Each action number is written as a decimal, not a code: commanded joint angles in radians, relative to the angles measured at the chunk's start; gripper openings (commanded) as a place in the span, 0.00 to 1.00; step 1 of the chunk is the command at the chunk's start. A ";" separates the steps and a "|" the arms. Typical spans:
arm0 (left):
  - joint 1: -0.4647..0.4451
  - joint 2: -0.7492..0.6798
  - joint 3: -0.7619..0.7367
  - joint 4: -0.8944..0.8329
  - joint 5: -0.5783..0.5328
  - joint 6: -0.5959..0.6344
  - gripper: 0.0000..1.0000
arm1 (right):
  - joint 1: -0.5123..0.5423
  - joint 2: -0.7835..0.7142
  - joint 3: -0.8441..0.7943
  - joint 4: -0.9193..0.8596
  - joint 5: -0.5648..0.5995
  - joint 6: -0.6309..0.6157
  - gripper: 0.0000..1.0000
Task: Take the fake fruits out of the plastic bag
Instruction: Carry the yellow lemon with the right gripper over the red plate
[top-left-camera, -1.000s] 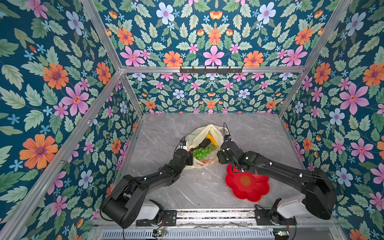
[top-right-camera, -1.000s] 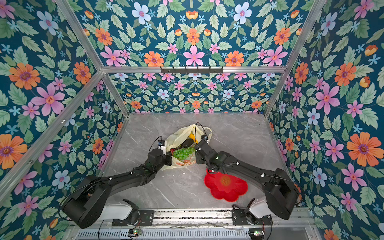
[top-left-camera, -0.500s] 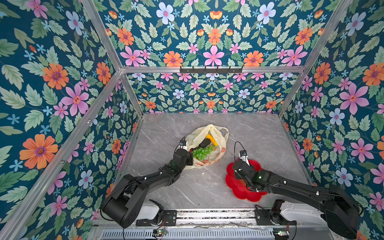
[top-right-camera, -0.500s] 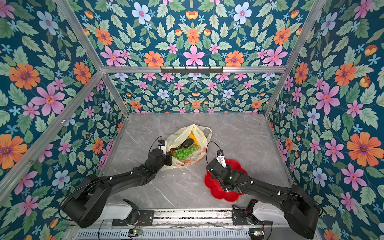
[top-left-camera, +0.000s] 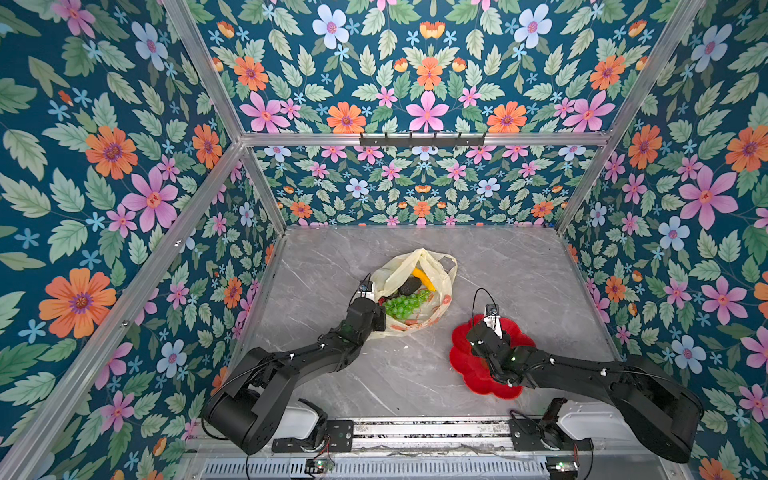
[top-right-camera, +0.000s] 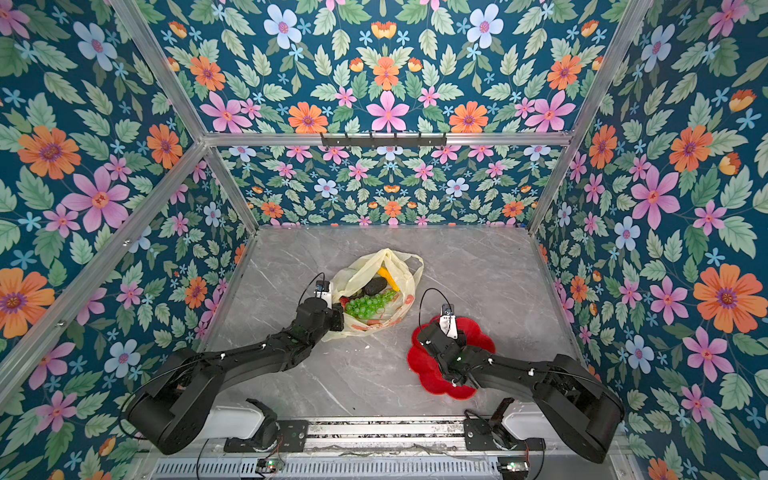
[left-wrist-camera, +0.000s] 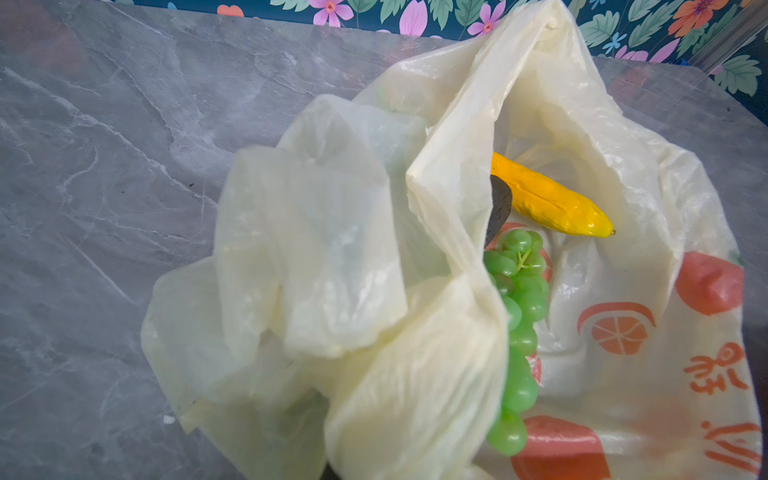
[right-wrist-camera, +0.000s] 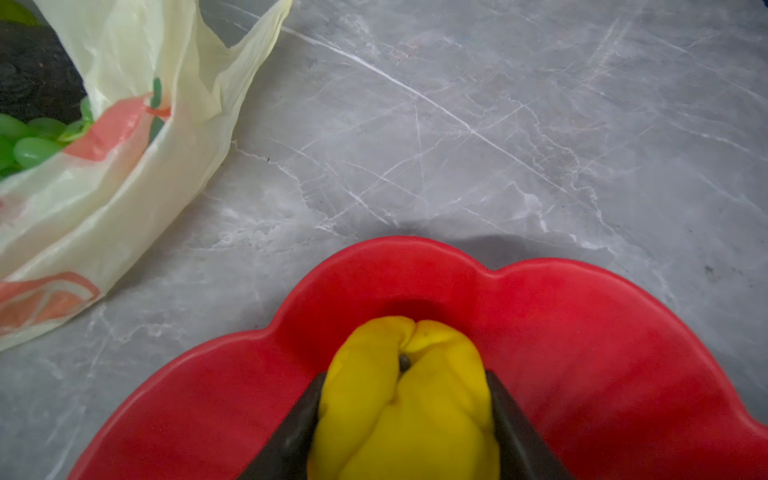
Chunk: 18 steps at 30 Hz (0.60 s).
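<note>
Claws split the work: the left claw (top-left-camera: 381, 319), closed on the bag (top-left-camera: 440, 286) rim, likely holds its mouth agape; grapes (top-left-camera: 405, 305), avocado (top-left-camera: 409, 286) and banana (top-left-camera: 424, 279) lie inside. Across the worktop (top-left-camera: 374, 374), the right claw (right-wrist-camera: 403, 386) grips the yellow bell pepper over the plate (right-wrist-camera: 582, 332), probably to release it there

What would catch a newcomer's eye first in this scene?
The red flower-shaped plate on the right of the table, where the right gripper clamps a yellow fruit over it. Next, the cream plastic bag mid-table, open, showing green grapes and a banana.
</note>
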 joint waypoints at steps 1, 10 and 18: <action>0.000 0.006 0.009 0.012 -0.007 0.020 0.03 | -0.021 0.030 -0.006 0.108 0.024 -0.024 0.52; 0.000 0.007 0.011 0.012 -0.010 0.022 0.03 | -0.062 0.163 0.024 0.337 0.101 -0.107 0.52; 0.000 -0.014 0.003 0.006 -0.027 0.026 0.04 | -0.062 0.255 0.007 0.465 0.127 -0.135 0.52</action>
